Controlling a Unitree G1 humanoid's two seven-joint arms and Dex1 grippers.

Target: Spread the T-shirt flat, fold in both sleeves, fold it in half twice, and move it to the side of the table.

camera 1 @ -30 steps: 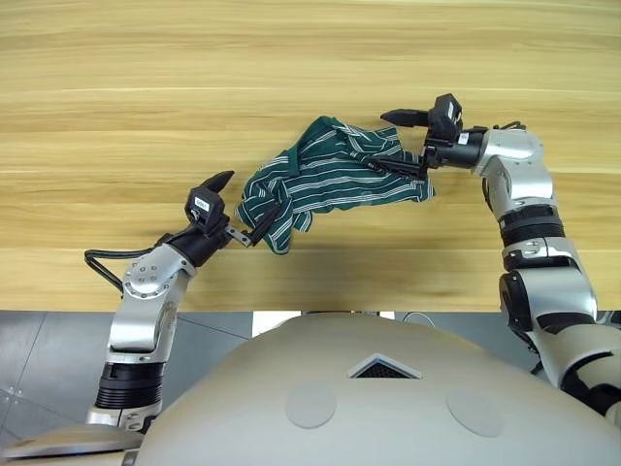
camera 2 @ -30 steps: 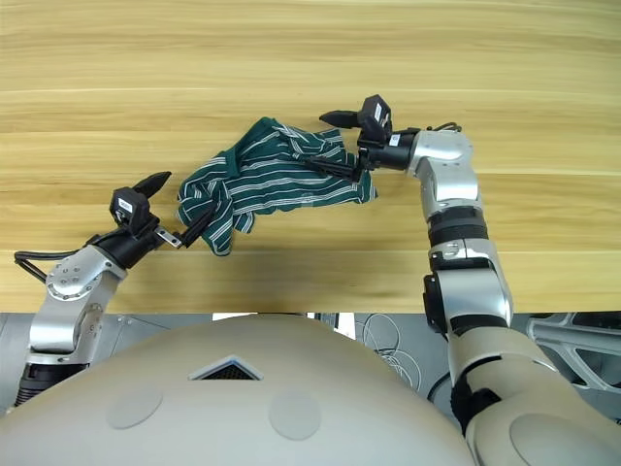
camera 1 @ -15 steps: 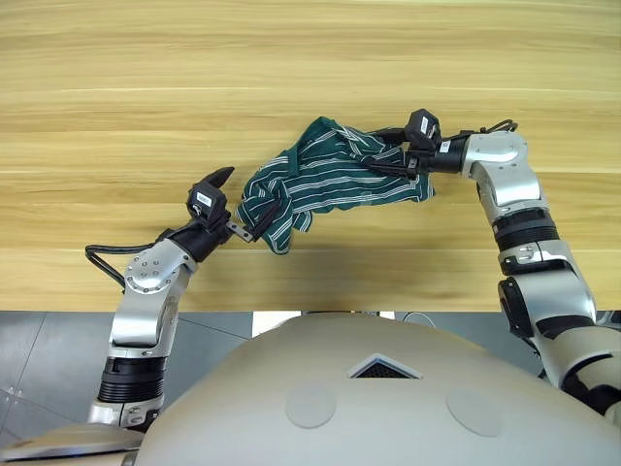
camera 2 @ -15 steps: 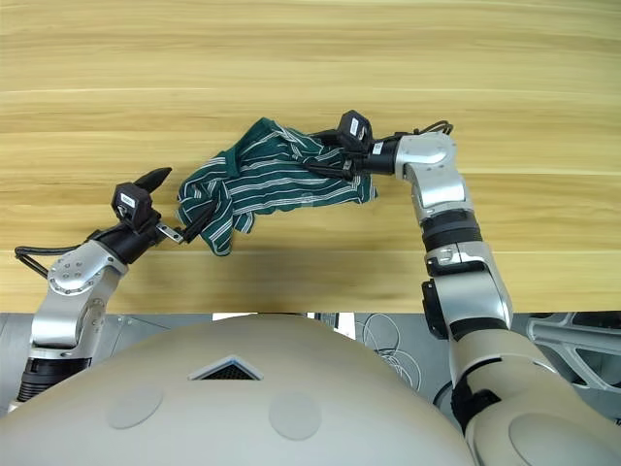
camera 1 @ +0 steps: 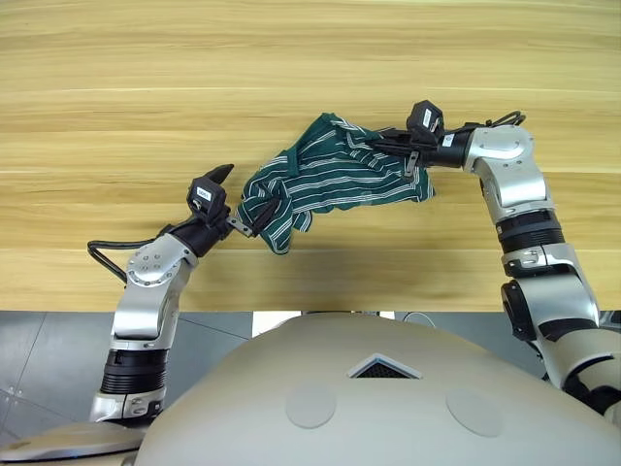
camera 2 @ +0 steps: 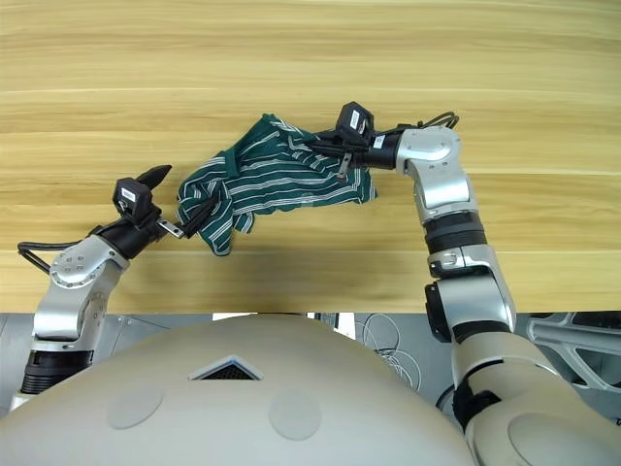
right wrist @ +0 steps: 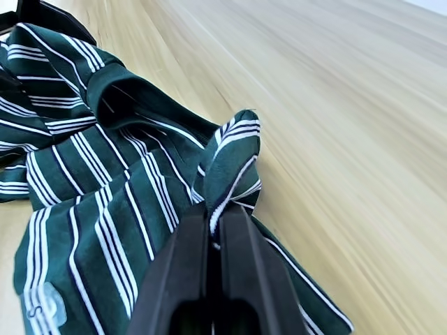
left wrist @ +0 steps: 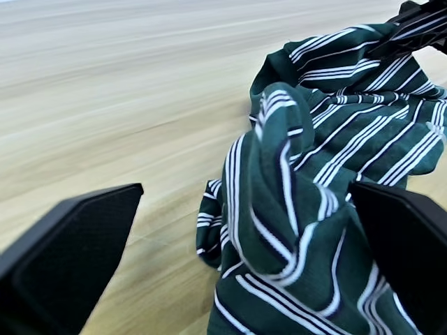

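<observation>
Two grippers are engaged with the striped T-shirt [camera 1: 330, 180], which is bunched on the table [camera 1: 291, 58] toward its near edge. The left gripper [left wrist: 244, 192] is spread wide, with cloth draped between its fingers. The right gripper [right wrist: 209, 225] is closed tight, with a fold pinched in it.

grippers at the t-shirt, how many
2. The left gripper is open around the near-left end of the T-shirt; the right gripper is shut on a fold at its far-right end.
</observation>
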